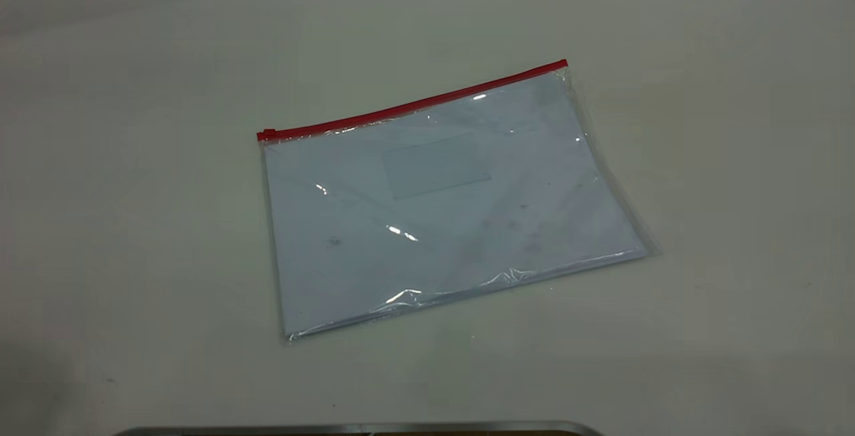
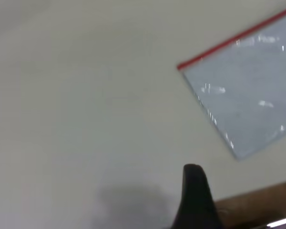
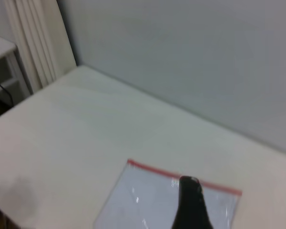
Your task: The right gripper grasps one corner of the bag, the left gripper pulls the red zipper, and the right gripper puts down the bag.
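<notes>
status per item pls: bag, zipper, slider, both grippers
bag: lying flat on the table, white sheets inside, not held.
red zipper: runs unbroken along the far long edge; looks closed.
slider tab: at the left end of the zipper.
left gripper: off the bag, above bare table; only one finger shows.
right gripper: high up on the near side of the bag, short of it, not gripping; only one finger shows.
</notes>
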